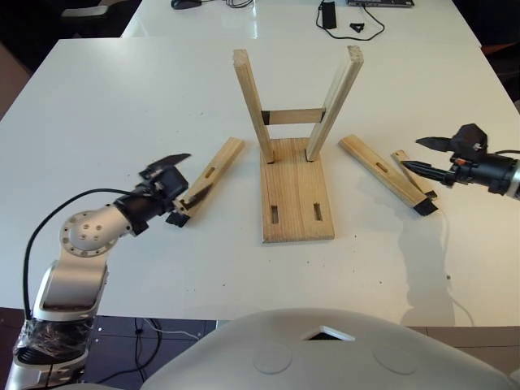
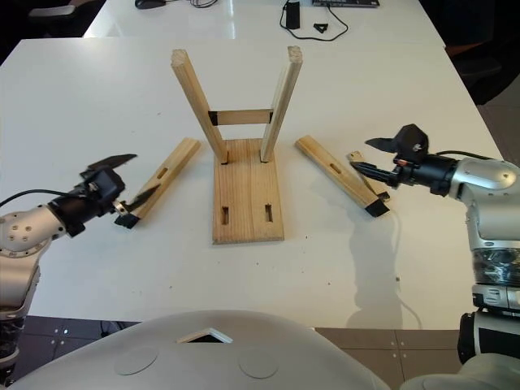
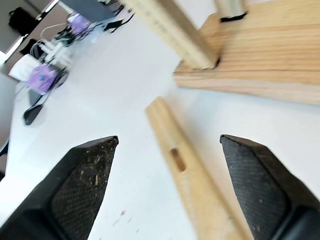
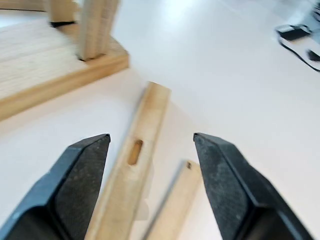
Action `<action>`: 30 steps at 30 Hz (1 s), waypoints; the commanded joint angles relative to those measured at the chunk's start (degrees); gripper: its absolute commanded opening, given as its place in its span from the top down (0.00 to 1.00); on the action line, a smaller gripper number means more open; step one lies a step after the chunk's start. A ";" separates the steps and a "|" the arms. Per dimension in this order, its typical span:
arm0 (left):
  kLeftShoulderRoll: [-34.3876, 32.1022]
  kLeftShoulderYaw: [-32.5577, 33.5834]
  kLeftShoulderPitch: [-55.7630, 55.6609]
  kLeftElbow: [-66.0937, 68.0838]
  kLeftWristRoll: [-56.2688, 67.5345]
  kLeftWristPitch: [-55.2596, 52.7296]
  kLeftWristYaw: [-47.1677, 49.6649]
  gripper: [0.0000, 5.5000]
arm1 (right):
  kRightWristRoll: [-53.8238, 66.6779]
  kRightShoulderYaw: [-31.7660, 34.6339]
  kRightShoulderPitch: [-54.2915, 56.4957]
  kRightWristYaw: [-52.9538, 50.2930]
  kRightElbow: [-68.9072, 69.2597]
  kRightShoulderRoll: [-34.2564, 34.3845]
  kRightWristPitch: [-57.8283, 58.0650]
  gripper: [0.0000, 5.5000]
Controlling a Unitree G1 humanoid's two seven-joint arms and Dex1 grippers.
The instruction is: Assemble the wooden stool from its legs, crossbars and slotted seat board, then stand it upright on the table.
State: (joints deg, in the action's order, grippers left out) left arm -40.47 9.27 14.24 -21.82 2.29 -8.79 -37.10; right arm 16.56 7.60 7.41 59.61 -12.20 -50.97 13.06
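The slotted seat board point(image 1: 296, 191) lies flat mid-table. Two legs point(image 1: 252, 101) stand tilted in its far slots, joined by a crossbar point(image 1: 292, 116). A loose leg point(image 1: 210, 180) lies left of the board. My left gripper point(image 1: 185, 179) is open at its near end, fingers point(image 3: 85, 185) either side of the leg point(image 3: 185, 170). Another loose leg point(image 1: 383, 172) lies right of the board, with a thin crossbar point(image 1: 413, 175) beside it. My right gripper point(image 1: 412, 153) hovers open over them; the right wrist view shows leg point(image 4: 132, 170) and crossbar point(image 4: 175, 205) between its fingers point(image 4: 80, 180).
The white table point(image 1: 122, 106) has bare room on the far left and far right. Two empty slots point(image 1: 275, 214) show at the board's near end. Cables and small dark devices point(image 1: 327, 14) lie on the table behind.
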 commanded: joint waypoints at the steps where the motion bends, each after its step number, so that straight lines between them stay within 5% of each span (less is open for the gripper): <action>1: 3.00 1.25 -0.65 8.59 -1.94 2.47 5.11 0.31 | -1.19 0.19 -0.53 -1.32 -7.09 0.93 2.09 0.44; 10: 3.26 -2.81 -2.90 18.82 -4.95 7.90 5.08 0.31 | -2.37 -2.34 0.22 -0.74 -13.12 3.64 4.84 0.44; 19: 1.64 -9.27 4.55 10.73 -5.29 5.38 -0.87 0.31 | -4.49 -3.07 1.50 -0.91 -22.07 4.14 0.89 0.44; 30: -0.39 -8.36 4.94 7.28 -4.49 2.66 -1.44 0.31 | -4.27 -2.54 2.36 -0.89 -24.79 4.23 -2.32 0.72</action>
State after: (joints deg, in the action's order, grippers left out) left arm -38.98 -0.14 18.91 -15.86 -1.55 -4.60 -37.75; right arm 13.33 5.15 10.14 58.82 -35.58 -47.42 10.25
